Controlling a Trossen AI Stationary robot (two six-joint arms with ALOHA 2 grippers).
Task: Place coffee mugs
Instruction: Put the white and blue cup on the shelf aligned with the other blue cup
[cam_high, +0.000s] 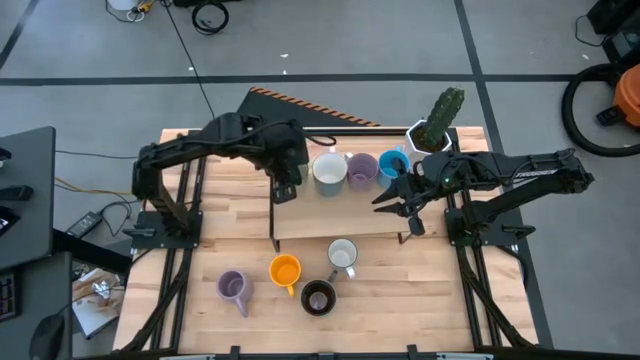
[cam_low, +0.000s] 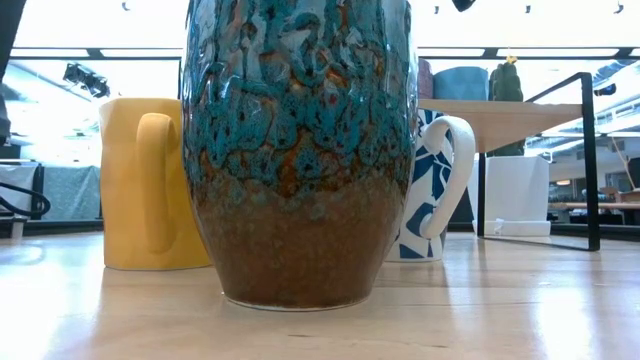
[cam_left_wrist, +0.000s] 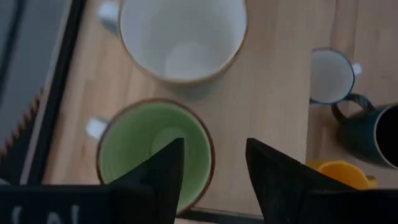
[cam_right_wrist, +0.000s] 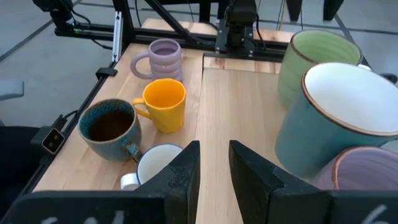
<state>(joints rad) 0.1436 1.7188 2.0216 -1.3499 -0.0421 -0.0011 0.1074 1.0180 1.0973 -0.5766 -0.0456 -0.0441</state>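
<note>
Green mug (cam_left_wrist: 152, 152) sits on the raised shelf (cam_high: 340, 215); left claw (cam_left_wrist: 211, 174) directly above it, fingers apart. Right claw (cam_right_wrist: 214, 171) fingers apart, holding nothing.

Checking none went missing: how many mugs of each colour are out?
Lavender mugs: 2
White mugs: 2
Orange mug: 1
Blue mug: 1
Green mug: 1
Dark mug: 1
Total: 8

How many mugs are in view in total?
8. Four on the raised shelf: green, white, lavender, blue. Four on the table: second lavender, orange, second white, dark brown.
</note>
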